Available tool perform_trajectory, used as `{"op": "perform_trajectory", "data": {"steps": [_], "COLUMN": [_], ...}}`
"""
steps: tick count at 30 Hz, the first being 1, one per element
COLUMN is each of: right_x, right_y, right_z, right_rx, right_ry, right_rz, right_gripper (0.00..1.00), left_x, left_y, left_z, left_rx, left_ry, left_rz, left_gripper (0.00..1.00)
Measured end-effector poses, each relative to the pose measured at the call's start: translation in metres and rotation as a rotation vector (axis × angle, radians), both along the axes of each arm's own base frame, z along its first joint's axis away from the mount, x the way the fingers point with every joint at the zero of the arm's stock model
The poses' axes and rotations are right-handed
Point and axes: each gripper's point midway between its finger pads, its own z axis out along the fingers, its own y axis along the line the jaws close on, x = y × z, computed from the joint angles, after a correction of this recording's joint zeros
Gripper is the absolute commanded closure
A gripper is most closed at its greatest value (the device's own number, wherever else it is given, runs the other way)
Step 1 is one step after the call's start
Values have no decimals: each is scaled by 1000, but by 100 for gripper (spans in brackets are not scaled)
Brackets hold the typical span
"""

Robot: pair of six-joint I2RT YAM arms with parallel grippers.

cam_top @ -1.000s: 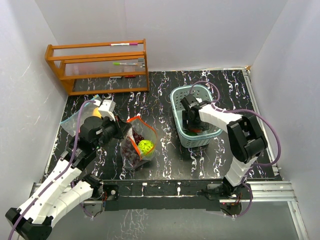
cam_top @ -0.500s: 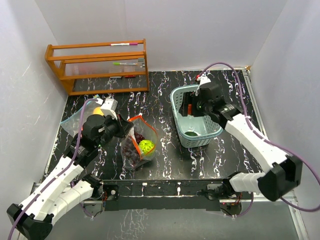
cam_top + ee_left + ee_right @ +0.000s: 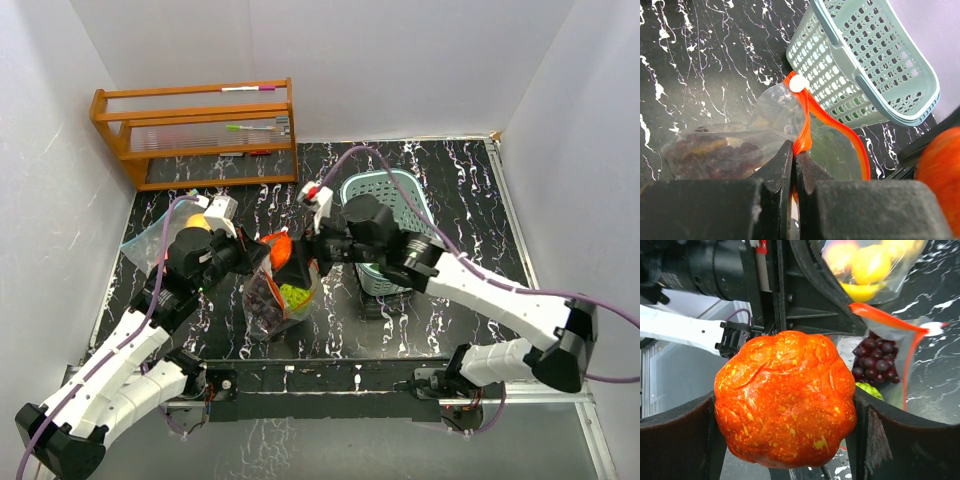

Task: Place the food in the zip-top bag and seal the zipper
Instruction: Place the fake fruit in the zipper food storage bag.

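Right now the orange-red fruit (image 3: pixel 785 400) hangs in the air above the open mouth of the zip-top bag (image 3: pixel 272 300). It is clamped across its widest part between the two fingers of the right gripper (image 3: pixel 298 250). The left gripper (image 3: pixel 792 165) is pinched tight on the orange zipper strip (image 3: pixel 802 135) and holds that edge of the bag up off the black marbled table (image 3: pixel 440 320). Dark purple grapes (image 3: pixel 874 362) and a bumpy green fruit (image 3: pixel 869 389) already lie inside the bag. Some yellow fruits (image 3: pixel 865 260) show behind clear film at the top of the right wrist view, but they lie in a separate bag. The teal basket (image 3: pixel 400 178) stands just beside the bag, on the right arm's side. The fruit looks like hard, glossy moulded plastic, so it is probably light and rigid but somewhat slippery. A grip across the middle, as it is held now, seems the safest, since a hold nearer either end could squirt it out. The bag is thin, limp film that would likely sag shut if let go, and its stiffer zipper strip is the sensible place to hold it. For sealing, the white slider tab (image 3: pixel 799 83) at the end of the strip looks like the part to take.
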Motion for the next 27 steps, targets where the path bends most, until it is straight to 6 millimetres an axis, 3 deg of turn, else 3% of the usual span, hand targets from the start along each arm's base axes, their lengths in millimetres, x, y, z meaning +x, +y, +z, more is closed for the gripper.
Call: {"op": "perform_trajectory", "data": {"steps": [3,7,11,17,21,27], "right_x": [-3,8,21,40,43,42], "right_y": [19,26,25,9,2,2], "right_z": [-22,-48,-66,-110,-120,-115], "right_rx": [-40,-98,-147,-298,-340,-331], "right_ry": [31,67,87,135,144,139], "right_rz": [25,-20,-92,-240,-270,-267], "right_gripper": [65,63,52,33,3,2], "left_x": [0,-2,-4,-6,-6,-6], "left_y": [0,1,2,3,3,3], "left_z": [0,0,1,3,3,2], "left_rx": [0,1,-1,-2,-2,-2], "left_ry": [0,2,-1,-4,-3,-3], "left_rz": [-1,-2,-3,-3,-3,-3], "left_gripper": [100,100,100,100,100,100]}}
